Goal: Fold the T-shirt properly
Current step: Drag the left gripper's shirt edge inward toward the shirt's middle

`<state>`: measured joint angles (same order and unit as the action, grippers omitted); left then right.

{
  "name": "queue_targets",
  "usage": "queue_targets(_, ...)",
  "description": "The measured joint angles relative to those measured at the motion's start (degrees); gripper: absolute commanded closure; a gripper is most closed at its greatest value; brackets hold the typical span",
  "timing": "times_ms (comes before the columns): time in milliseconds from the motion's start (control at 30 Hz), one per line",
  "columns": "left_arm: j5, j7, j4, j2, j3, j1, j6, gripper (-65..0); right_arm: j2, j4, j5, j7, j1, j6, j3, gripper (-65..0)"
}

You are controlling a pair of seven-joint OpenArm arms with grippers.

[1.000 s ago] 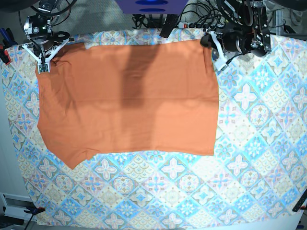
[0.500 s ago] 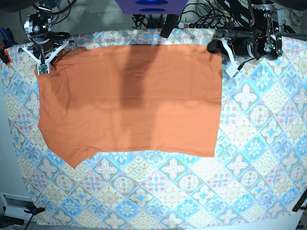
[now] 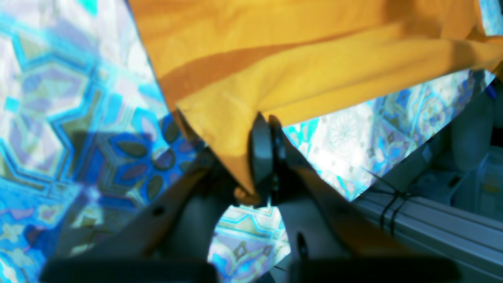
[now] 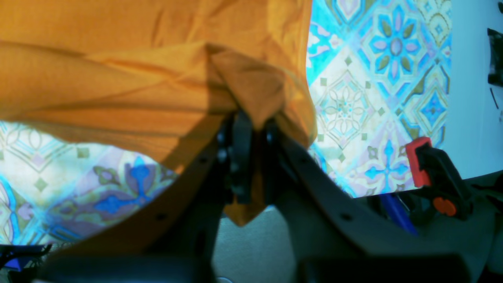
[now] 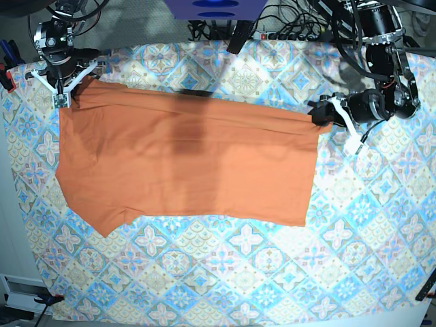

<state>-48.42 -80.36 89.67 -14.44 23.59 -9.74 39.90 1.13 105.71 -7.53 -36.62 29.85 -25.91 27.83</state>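
The burnt-orange T-shirt (image 5: 184, 163) lies spread on the patterned tablecloth, its far edge slanting down toward the right. My left gripper (image 5: 321, 117), on the right of the base view, is shut on the shirt's far right corner. The left wrist view shows that corner of the T-shirt (image 3: 314, 59) pinched between the shut jaws of the left gripper (image 3: 267, 157). My right gripper (image 5: 63, 92) is shut on the far left corner. In the right wrist view the T-shirt (image 4: 118, 78) bunches into the right gripper (image 4: 253, 157), and a tip of fabric hangs below the jaws.
The blue-and-beige tablecloth (image 5: 272, 272) covers the table. A red clamp (image 4: 422, 161) grips the cloth's edge near the right gripper. Cables and a power strip (image 5: 286, 30) run along the back, beside a purple object (image 5: 216, 8).
My left gripper has moved toward the front and to the right, dragging the shirt's far right corner with it. The far edge now slants. The right gripper has hardly moved.
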Motion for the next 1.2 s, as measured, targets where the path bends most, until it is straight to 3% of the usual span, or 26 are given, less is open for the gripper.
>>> queue_targets(200,0.33,-0.57,-0.37,0.28,0.02,1.27,0.00,0.0,0.15,0.00,-1.01,0.20,-2.95,0.00,-0.09,-2.6)
queue_targets(400,0.31,-0.31,-0.37,0.11,0.02,4.70,0.00,0.0,-0.04,-0.63,-11.87,-0.96,-5.60,-0.09,-3.91,-2.6)
queue_targets(600,0.90,-0.26,-9.99,0.00,-0.22,7.72,-0.20,0.0,-1.92,-1.99,-13.49,-0.61,-8.17,-0.17,-6.10,-2.6)
queue_targets(767,0.81,-0.42,-10.56,0.09,-0.22,8.35,-0.02,0.0,-1.75,-5.46,-14.14,-0.44,-10.25,0.17,-6.10,-2.6)
queue_targets(1000,9.16,-0.20,-10.60,0.57,-0.22,9.86,0.00,0.0,-1.92,-7.54,-18.10,-0.90,-12.00,-0.11,-6.16,-2.6)
queue_targets(1200,11.32,-0.22,-10.60,1.22,-0.22,10.05,0.02,0.0,-1.92,-8.13,-25.00,0.28,-16.37,-0.44,-6.23,-2.6)
